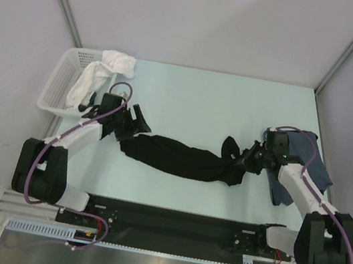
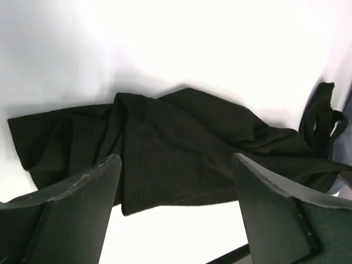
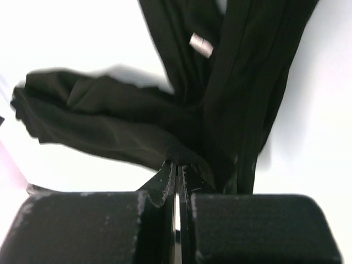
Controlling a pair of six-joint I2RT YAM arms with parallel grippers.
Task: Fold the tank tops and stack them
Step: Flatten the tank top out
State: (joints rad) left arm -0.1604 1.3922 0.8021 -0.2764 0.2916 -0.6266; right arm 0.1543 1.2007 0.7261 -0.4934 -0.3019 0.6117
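Right of the white basket (image 1: 58, 88), mid-table, lies the black tank top (image 1: 178, 159). It's pulled out long and sideways, bunched and wrinkled, no fold in it yet.

OK, left gripper (image 1: 137, 121): it sits just right of the basket, btw the basket and the end of the top nearest it. On the wrist cam both fingers (image 2: 82, 198) stand wide apart, nothing btw them. Black cloth is spread on the table (image 1: 202, 99) beyond the tips. So L is wide and holding nothing. Whether a tip brushes the fabric, can't tell from here.

Right gripper (image 1: 247, 159): it's at the end of the top farthest from the basket. Wrist cam shows the fingers (image 3: 159, 192) pressed together, only a hairline slit, with black fabric gathered right at the tips. R is clamped on the black tank top, approx at the strap end. A strap loop sticks up beside it in the overhead view. There's a small pale label (image 3: 201, 45) on the cloth further out.

The slate-blue tank top (image 1: 309, 157) is further again from the basket, at the opposite table edge. It's lying flat-ish, partly under the right arm, and no print is visible from this angle.

The basket itself has a white cloth (image 1: 104, 71) draped over its rim, apart from both tops.
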